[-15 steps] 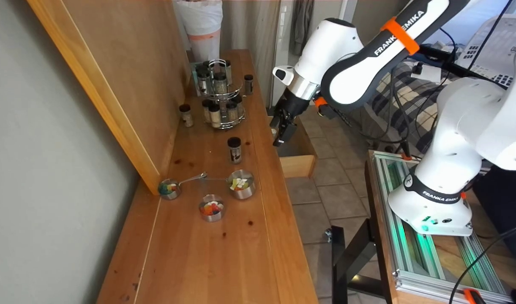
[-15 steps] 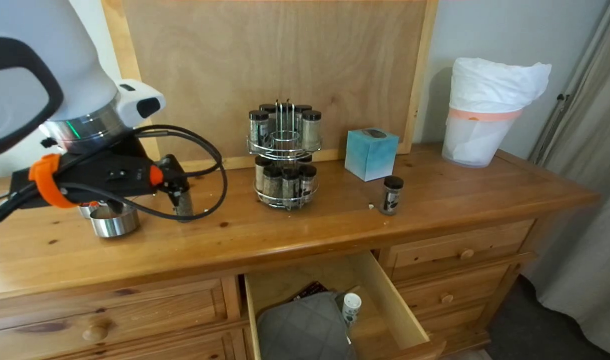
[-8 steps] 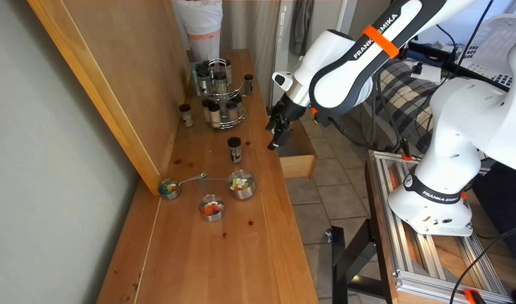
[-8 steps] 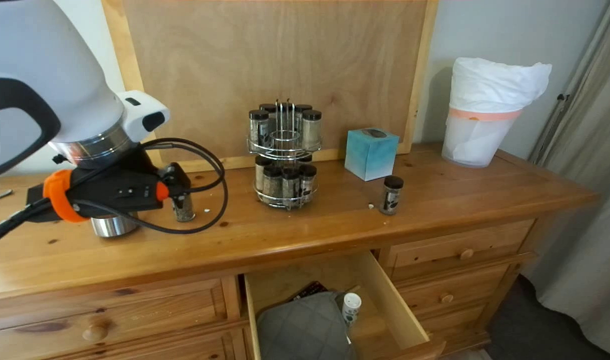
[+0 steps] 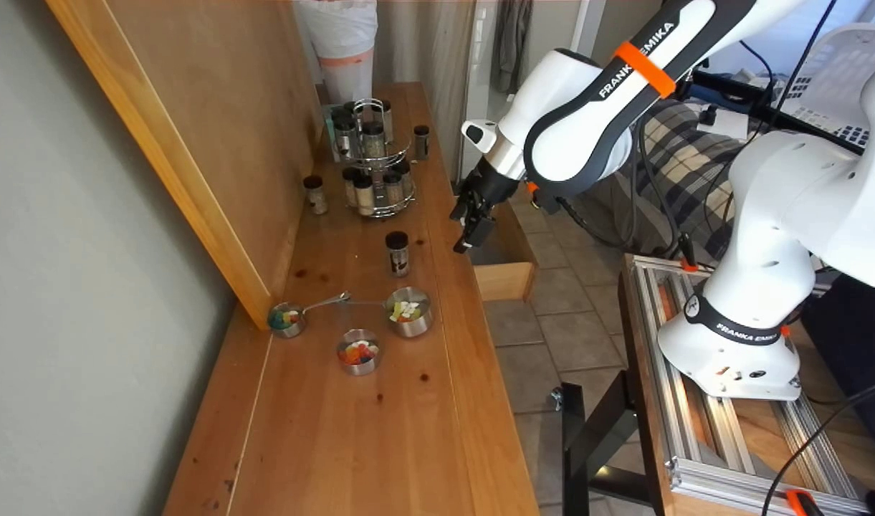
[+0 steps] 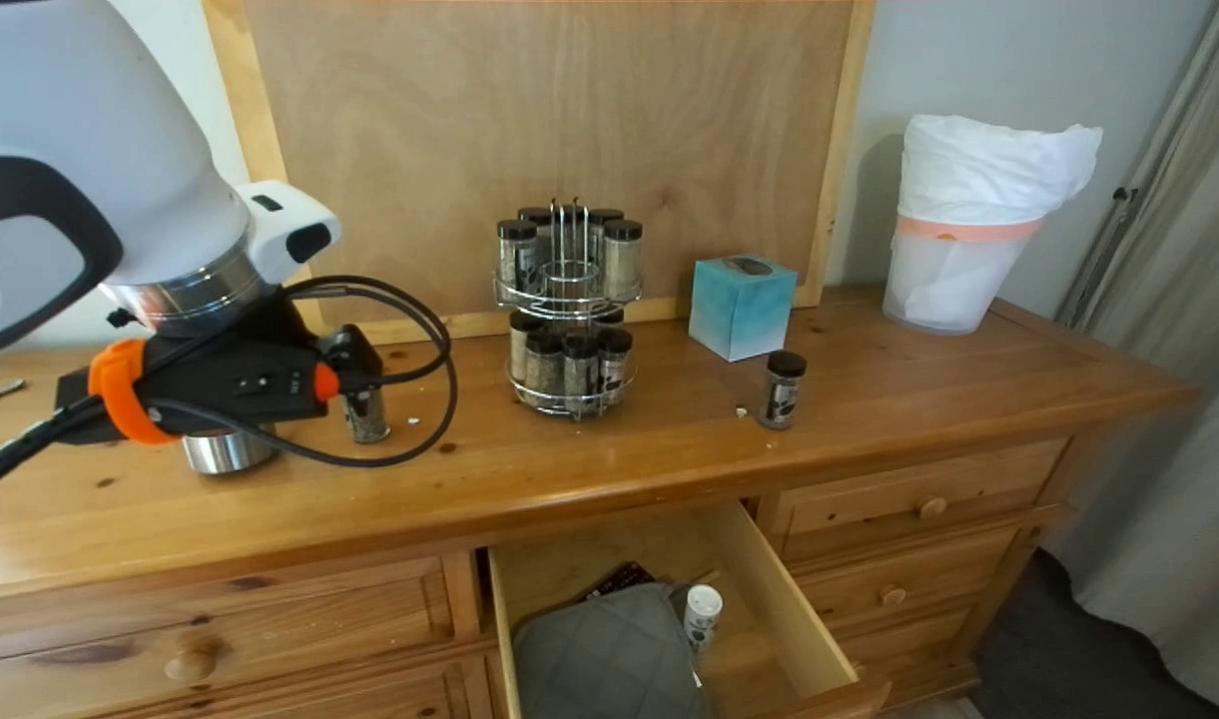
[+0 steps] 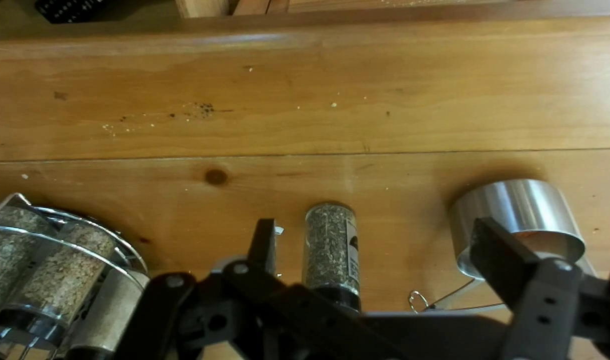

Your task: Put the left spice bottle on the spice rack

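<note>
- In an exterior view, the gripper [image 5: 459,231] at the front edge of the counter [image 5: 380,459] is lower and a little nearer the back edge than a second ago, and has hardly stirred in the last half second. The left spice bottle [image 5: 398,255], unmoved, stands upright about midway between both edges, clear of the gripper; this looks like lining up, with grasping and placing yet to come.
- In an exterior view, the spice rack [image 6: 567,311] stands between the bottle and the back corner with the white bin [image 6: 933,280]. The bottle's upper part is hidden behind the gripper, and how far the jaws are spread cannot be told here.
- In the wrist view, the jaws stand wide apart with nothing in hold. The bottle shows between the fingers [image 7: 261,247], a gap on either side, off-centre toward the rack's side. It is a slim glass cylinder of flecked grey-green herbs, a printed label down one side, its black lid partly covered by the gripper. Centring before closing looks wise.
</note>
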Tool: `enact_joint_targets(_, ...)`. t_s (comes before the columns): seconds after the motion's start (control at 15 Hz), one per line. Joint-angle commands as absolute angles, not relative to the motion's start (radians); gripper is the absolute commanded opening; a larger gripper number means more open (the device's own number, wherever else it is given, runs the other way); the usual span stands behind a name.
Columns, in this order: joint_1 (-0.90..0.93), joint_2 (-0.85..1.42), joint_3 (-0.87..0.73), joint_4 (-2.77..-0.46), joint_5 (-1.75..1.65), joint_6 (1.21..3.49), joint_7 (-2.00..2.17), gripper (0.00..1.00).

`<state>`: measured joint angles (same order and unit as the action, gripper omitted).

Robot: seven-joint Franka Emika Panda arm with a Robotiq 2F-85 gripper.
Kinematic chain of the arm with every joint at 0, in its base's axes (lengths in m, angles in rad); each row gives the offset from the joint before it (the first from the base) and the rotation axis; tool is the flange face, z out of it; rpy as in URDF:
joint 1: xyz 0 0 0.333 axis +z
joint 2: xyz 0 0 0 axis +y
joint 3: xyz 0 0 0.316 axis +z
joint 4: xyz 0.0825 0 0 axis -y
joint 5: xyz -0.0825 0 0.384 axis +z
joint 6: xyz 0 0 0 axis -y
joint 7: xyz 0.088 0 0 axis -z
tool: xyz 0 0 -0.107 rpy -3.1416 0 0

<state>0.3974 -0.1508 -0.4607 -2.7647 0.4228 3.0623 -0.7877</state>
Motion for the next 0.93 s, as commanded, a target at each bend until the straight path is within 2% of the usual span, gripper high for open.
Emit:
enact_joint_targets(0.0, 0.406, -0.092, -0.455, -2.745, 0.448, 3.104, -0.746, 1.00)
enact_joint_targets(0.87, 0.505, -0.020, -0.481, -2.646, 0.690, 3.127, -0.753, 1.00)
